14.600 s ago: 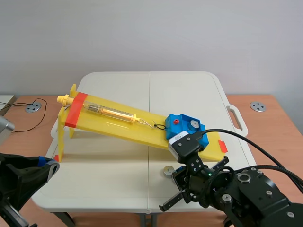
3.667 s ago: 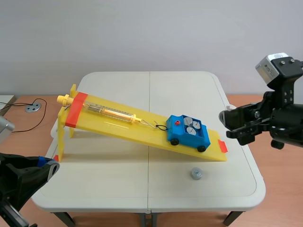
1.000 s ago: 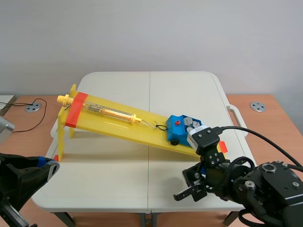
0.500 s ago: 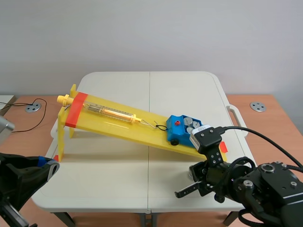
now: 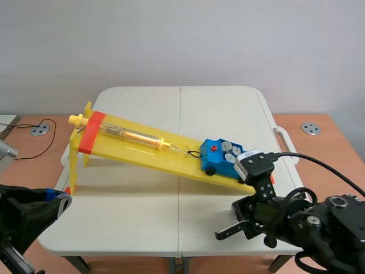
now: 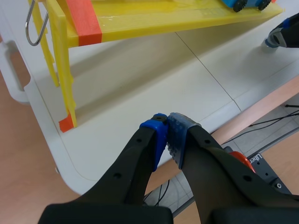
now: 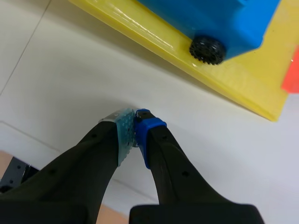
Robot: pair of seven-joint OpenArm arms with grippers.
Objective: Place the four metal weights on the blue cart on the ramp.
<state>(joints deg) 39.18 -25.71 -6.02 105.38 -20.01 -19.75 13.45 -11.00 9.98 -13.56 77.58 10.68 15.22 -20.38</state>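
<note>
Right hand is clamped on the 4th weight, on the surface near the blue cart, apparently to lift it aboard.

The black right arm carries a white-topped camera and a looping black cable, its pads blue

I count one yellow ramp, one blue cart, one worktop, and at least two metal weights.

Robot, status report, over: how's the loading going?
Left gripper shut, empty. Right gripper shut on last weight, down on table. Other weights in cart. Nothing in the way.
</note>
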